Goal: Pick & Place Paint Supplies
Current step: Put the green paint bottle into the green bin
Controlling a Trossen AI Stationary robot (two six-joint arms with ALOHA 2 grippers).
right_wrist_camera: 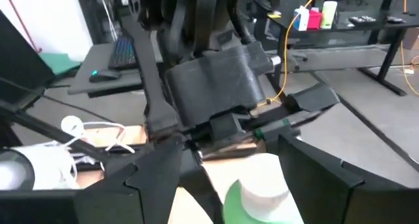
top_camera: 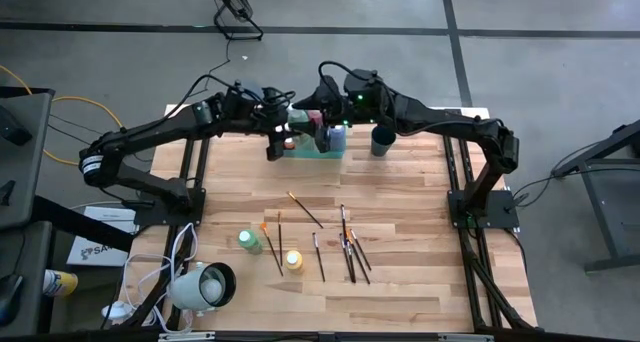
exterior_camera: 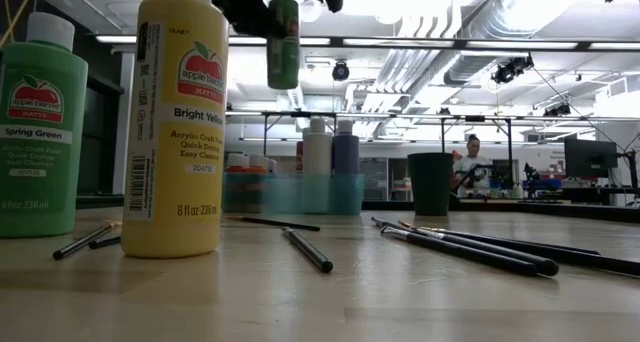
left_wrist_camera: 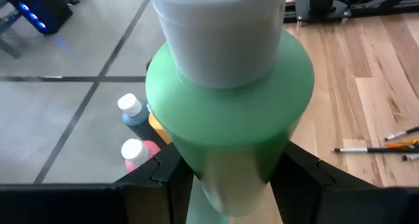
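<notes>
Translucent green rectangular tray (top_camera: 330, 152) at table's far edge, small paint bottles inside; dark round cup (top_camera: 381, 140) just right of it. Thin dark-handled paintbrushes (top_camera: 349, 250) scattered near-centre; green bottle (top_camera: 248, 240) and yellow bottle (top_camera: 293, 260) near-left.

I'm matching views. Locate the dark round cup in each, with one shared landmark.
High view: dark round cup in the upper middle, just right of the translucent green rectangular tray.
Low view: cup far back, again right of the tray.
Left wrist view: not in it.
Right wrist view: not in it.
Shared landmark: the tray.
</notes>
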